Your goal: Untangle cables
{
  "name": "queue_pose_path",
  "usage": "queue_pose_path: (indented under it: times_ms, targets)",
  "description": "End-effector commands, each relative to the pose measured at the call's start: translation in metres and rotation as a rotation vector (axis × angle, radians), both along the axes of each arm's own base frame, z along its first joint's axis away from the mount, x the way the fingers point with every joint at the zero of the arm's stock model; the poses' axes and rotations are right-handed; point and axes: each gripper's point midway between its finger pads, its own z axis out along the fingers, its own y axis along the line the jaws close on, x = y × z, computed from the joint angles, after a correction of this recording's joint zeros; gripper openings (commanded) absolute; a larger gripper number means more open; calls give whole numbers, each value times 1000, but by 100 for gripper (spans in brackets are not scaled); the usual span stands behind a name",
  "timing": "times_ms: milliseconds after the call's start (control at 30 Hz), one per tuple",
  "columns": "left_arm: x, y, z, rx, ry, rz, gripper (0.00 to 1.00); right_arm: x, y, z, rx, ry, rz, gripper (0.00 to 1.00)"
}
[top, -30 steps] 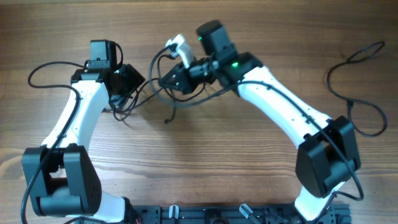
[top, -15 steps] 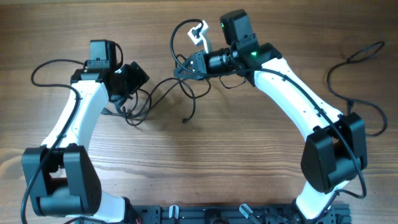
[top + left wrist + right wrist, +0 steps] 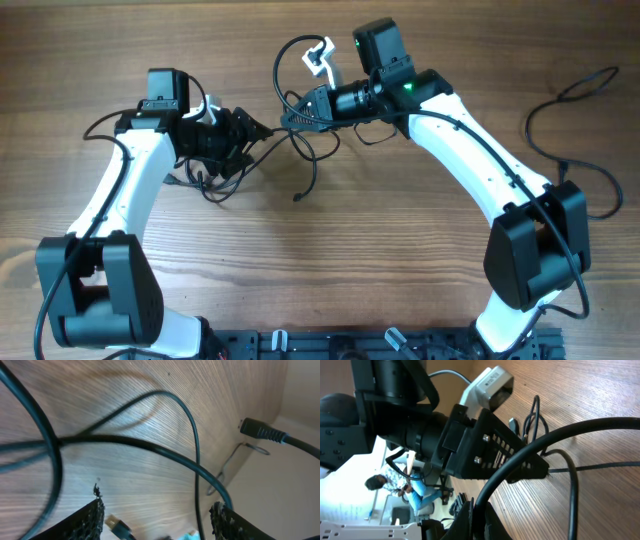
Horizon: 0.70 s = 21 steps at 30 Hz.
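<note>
Cables [image 3: 580,428] lie tangled at the far middle of the wooden table [image 3: 350,260], one strand clamped in the closed right gripper [image 3: 287,119]; the left gripper [image 3: 258,130] gapes, strands crossing before its fingers [image 3: 80,521], gripping nothing. Another black cord [image 3: 565,150] sprawls well off to the right, and a person [image 3: 405,487] shows beyond the table. Half a second earlier the left gripper sat farther left.

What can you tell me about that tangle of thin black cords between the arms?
The thin black cords form a loose, rubbery-looking tangle of loops on the wooden table. One strand ends free, toward the front; a loop arches up by the right gripper's white camera. The right gripper is shut on one strand; the left gripper, open, faces the tangle.
</note>
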Motion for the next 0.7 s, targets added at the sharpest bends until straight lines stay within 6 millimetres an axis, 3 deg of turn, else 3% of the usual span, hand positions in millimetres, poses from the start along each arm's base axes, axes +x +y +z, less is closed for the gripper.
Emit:
queue_pose_path:
  times_ms: [0,100,200,400,533,667]
  targets:
    - [-4,-11,-2,-76,121,86,68,-12,8,11,59,-32,75,4]
    - [-5,-14,-2,-109,226,188,76,-23,15,16,92,-62,136,4]
    - [-6,-18,-2,-128,294,248,77,-29,20,16,94,-74,157,4]
    - [4,-15,-12,-34,253,298,64,-31,22,16,94,-84,167,4]
    - [5,-11,-20,47,240,322,64,-31,23,18,105,-98,174,4]
    - [6,-15,-20,42,243,331,66,-44,25,36,217,-139,275,4]
